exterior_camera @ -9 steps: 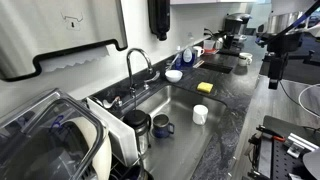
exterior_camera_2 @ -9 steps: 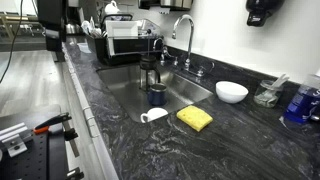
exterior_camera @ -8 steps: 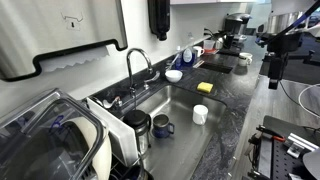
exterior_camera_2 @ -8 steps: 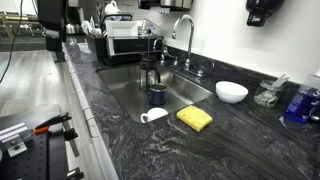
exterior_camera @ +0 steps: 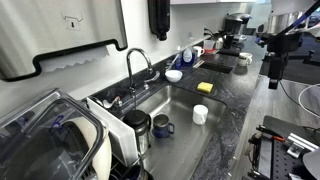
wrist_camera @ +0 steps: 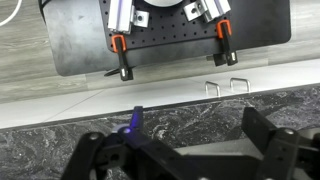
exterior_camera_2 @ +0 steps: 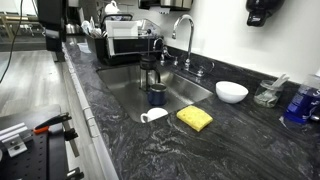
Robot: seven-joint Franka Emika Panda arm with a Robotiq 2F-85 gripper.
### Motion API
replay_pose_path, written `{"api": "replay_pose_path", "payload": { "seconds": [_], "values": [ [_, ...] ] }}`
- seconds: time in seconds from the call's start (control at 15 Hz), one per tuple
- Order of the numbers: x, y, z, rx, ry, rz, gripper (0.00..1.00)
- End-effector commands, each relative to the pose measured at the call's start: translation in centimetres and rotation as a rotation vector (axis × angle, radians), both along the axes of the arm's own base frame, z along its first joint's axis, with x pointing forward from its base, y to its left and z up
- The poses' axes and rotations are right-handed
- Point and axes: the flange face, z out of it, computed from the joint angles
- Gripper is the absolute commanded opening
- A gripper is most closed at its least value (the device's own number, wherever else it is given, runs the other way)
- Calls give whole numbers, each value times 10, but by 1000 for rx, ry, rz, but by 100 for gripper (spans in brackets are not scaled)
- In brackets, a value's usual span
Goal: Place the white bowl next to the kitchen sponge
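Note:
The white bowl sits on the dark counter behind the sink, beside the faucet; it also shows in an exterior view. The yellow kitchen sponge lies on the counter at the sink's edge, a short way from the bowl, and shows in an exterior view. My gripper hangs over the counter's outer edge, far from both, and shows in an exterior view. In the wrist view my gripper is open and empty above the counter edge; neither bowl nor sponge shows there.
The sink holds a white cup, a blue mug and a dark press pot. A faucet, a dish rack, bottles and a coffee machine stand around. A black perforated plate sits raised beside the counter.

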Motion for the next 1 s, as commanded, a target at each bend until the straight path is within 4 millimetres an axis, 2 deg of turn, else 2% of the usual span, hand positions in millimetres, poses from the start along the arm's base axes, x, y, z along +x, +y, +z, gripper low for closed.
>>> {"api": "replay_pose_path", "payload": {
  "seconds": [0.0, 0.27, 0.53, 0.67, 0.93],
  "values": [
    [0, 0, 0, 0, 0, 0, 100],
    [6, -2, -2, -26, 7, 23, 100],
    [22, -15, 2, -79, -18, 54, 100],
    [36, -21, 1, -115, -43, 94, 100],
    [76, -33, -12, -161, -92, 208, 100]
  ]
}}
